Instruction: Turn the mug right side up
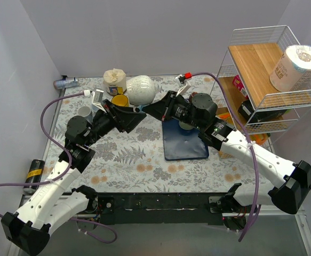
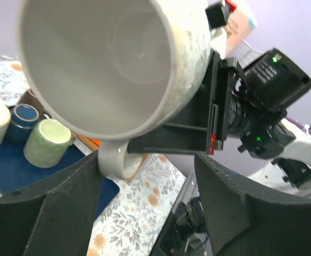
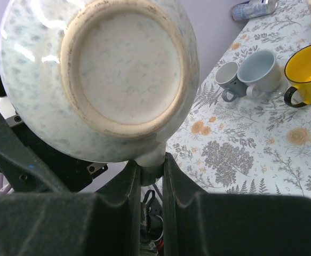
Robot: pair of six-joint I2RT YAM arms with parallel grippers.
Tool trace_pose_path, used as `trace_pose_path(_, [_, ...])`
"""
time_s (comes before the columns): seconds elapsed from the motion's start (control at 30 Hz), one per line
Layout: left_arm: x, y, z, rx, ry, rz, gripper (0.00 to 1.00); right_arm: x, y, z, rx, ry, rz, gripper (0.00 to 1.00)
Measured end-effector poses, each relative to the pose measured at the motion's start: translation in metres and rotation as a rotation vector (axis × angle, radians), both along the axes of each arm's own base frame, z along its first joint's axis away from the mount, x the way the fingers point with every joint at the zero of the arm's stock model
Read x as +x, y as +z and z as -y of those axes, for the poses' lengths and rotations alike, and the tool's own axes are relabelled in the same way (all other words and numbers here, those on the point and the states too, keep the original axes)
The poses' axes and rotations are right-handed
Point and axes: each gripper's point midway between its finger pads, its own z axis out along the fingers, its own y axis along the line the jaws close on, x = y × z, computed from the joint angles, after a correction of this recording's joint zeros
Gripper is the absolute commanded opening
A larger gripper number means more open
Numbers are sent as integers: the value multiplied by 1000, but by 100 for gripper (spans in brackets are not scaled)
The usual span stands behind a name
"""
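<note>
The mug [image 1: 141,89] is pale, speckled and round-bodied, held in the air over the back middle of the table. My right gripper [image 3: 151,165] is shut on its handle [image 3: 151,154]; the right wrist view shows the mug's base [image 3: 126,64] facing the camera. In the left wrist view the mug's open mouth [image 2: 112,58] faces the camera, and its handle [image 2: 113,161] hangs beside one finger. My left gripper [image 2: 147,176] is open just beside the mug and holds nothing. In the top view both grippers, left [image 1: 135,114] and right [image 1: 151,109], meet beside the mug.
A yellow mug [image 1: 119,100] and white cups [image 1: 85,112] stand at the back left. A blue mat [image 1: 184,144] with small cups [image 2: 48,143] lies centre right. A wire rack [image 1: 267,74] with a paper roll [image 1: 296,66] stands at the right. A can [image 1: 35,170] lies left.
</note>
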Motion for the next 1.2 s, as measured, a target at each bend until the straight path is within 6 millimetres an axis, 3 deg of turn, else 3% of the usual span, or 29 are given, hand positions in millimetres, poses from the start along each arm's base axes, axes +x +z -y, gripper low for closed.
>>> trace_pose_path(0.37, [7,10,-17,-67,118,-7,29,-8,12,-8,57,21,-12,1])
trace_pose_path(0.5, [10,10,-19,-71,135,-11,27,-9,13,-8,65,24,-15,1])
trace_pose_path(0.7, [11,9,-18,-71,135,-15,33,-11,13,-9,64,38,-16,1])
trace_pose_path(0.8, [12,8,-17,-72,130,-19,30,-13,11,-9,58,47,-21,1])
trace_pose_path(0.83, [13,8,-16,-73,129,-20,29,-14,11,-10,57,52,-22,1])
trace_pose_path(0.97, [13,7,-14,-70,116,-19,0,-18,10,-11,55,68,-30,1])
trace_pose_path(1.2, [14,7,-14,-62,123,-23,0,-17,10,-10,59,64,-41,1])
